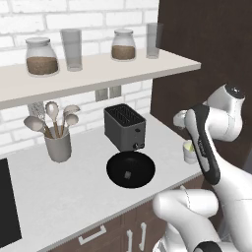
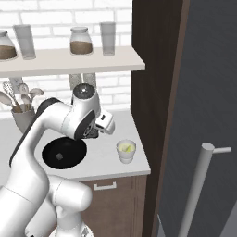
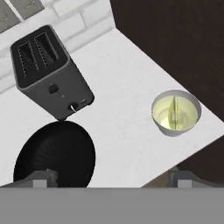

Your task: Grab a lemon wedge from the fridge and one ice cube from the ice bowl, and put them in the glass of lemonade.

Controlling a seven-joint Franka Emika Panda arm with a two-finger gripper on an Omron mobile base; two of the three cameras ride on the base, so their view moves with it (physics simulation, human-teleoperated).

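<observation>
The glass of lemonade (image 1: 187,149) is in full view at 3 o'clock, and the ice bowl (image 3: 52,153) gets chopped off at 7 o'clock in the hand view.

The white bench (image 1: 64,197) carries the grey utensil holder (image 1: 58,146), the toaster (image 1: 125,127), the ice bowl (image 1: 130,169) just in front of it, and the glass of lemonade (image 2: 126,150) near the right edge. Up on the shelf (image 1: 93,74) stand two jars and two tumblers.

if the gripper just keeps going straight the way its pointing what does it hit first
Probably bare counter. The gripper looks down at the white worktop between the ice bowl and the glass of lemonade, with the toaster further off. Depth is hard to judge, so the exact landing spot is uncertain.
</observation>
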